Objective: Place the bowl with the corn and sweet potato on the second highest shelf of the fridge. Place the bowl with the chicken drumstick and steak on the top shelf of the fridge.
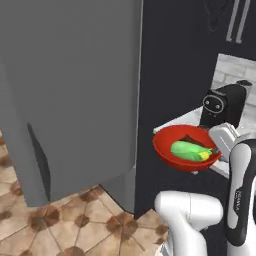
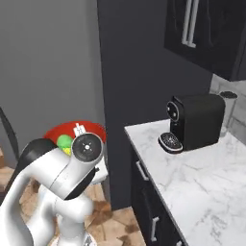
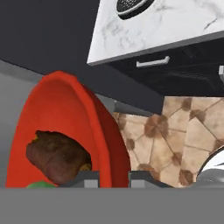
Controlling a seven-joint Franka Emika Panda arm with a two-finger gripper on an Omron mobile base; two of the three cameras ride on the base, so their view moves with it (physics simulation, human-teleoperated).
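Beside the fridge (image 1: pixel 75 100), gripper (image 3: pixel 113 176) clamped on red bowl (image 1: pixel 170 142) rim, corn (image 1: pixel 191 151) half-hidden.

Black coffee machine (image 2: pixel 194 122) stands on white marble counter (image 2: pixel 202 182). Dark drawers with silver handles (image 2: pixel 141 170) below. Dark wall cabinet (image 2: pixel 206 33) above. Brown patterned tile floor (image 1: pixel 60 230).

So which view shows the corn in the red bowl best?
The left base view: the corn lies in plain sight, green husk and yellow tip, inside the red bowl. The right base view gives a green sliver behind the arm; the hand view just a green edge beside the sweet potato.
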